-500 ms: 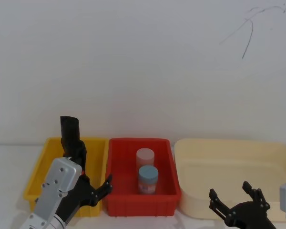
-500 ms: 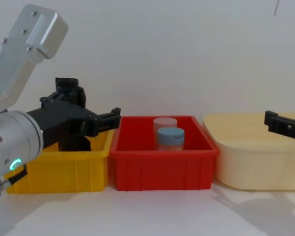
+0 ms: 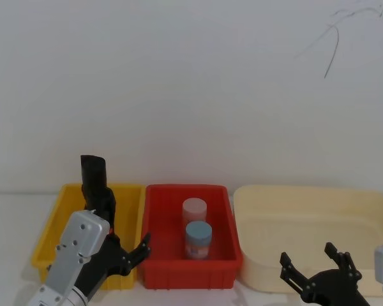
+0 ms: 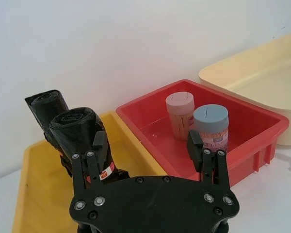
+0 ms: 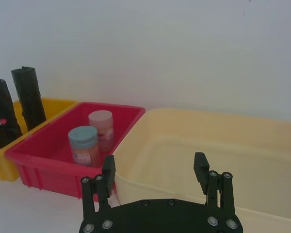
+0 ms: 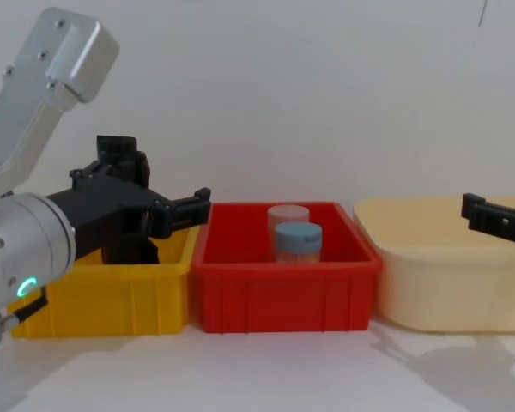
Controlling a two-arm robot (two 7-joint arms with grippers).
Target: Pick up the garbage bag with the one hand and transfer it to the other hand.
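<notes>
Barely any change over the last half second: left gripper (image 4: pixel 146 143) dips a hair, fingers spread. The garbage bag (image 4: pixel 80 133) stands upright in the yellow bin (image 4: pixel 31 194), next to one finger, ungrasped. Right gripper (image 5: pixel 155 167) waits low, fingers apart. Pickup not yet done.

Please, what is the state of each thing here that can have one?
Thick black garbage bag roll with red-and-white label: standing in yellow bin, not gripped.
Slim plain black roll: standing behind it.
Pink-lidded jar: upright, closed.
Blue-lidded jar: upright, closed.
Left gripper: open.
Right gripper: open.
</notes>
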